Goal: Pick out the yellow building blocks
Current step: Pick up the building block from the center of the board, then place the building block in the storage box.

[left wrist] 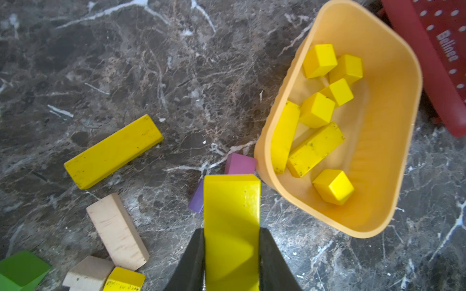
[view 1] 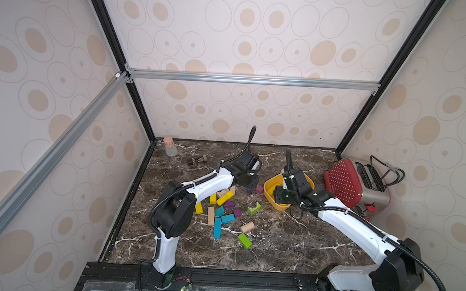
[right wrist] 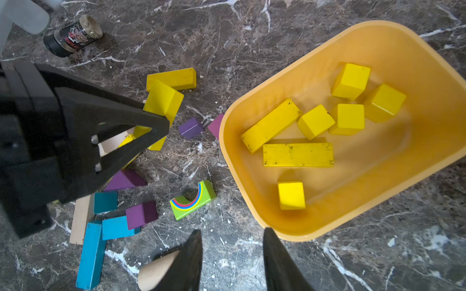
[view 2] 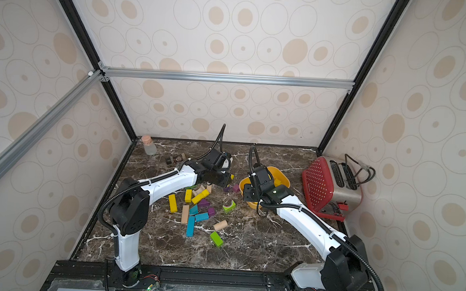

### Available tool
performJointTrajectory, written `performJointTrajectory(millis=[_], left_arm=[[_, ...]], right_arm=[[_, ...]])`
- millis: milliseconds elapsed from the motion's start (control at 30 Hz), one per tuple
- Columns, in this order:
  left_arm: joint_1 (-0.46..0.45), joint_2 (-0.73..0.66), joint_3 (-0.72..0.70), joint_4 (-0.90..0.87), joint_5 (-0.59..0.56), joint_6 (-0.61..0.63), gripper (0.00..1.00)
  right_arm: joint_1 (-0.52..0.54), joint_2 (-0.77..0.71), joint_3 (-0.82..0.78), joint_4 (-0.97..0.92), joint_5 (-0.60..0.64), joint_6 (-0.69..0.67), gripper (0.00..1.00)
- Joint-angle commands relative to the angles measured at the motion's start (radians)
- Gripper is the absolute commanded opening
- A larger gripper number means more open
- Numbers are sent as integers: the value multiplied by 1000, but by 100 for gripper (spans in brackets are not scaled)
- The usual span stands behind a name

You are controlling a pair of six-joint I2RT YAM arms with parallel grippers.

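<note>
Both wrist views show the left pincer (left wrist: 232,230) clamped on a bright yellow wooden bar (left wrist: 232,201) by its long sides; both top views hide that grip. The right pincer (right wrist: 232,230) stands slightly parted, empty. The right wrist view shows five yellow cubes (right wrist: 350,80) and two yellow bars (right wrist: 297,155) inside the orange-yellow plastic bowl (right wrist: 403,50), which the right arm (view 1: 346,225) mostly covers from above. In a top view loose yellow blocks (view 1: 199,208) lie on the dark marbled tabletop (view 1: 289,246), about 8 o'clock of the bowl
</note>
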Motion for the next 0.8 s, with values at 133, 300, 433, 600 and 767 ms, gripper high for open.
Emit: performJointTrajectory(millis=[133, 300, 433, 600, 767], left_arm=[[-24, 13, 97, -31, 12, -15, 24], [-41, 39, 135, -32, 24, -33, 24], [-60, 59, 163, -33, 30, -42, 24], [-86, 94, 212, -45, 33, -47, 24], [-113, 148, 273, -53, 49, -47, 24]], right_arm=[[-4, -75, -36, -79, 24, 11, 42], [-25, -123, -68, -101, 32, 11, 42], [-40, -164, -98, -102, 37, 9, 42], [-52, -209, -133, -94, 52, 8, 42], [-59, -228, -160, -87, 57, 6, 42]])
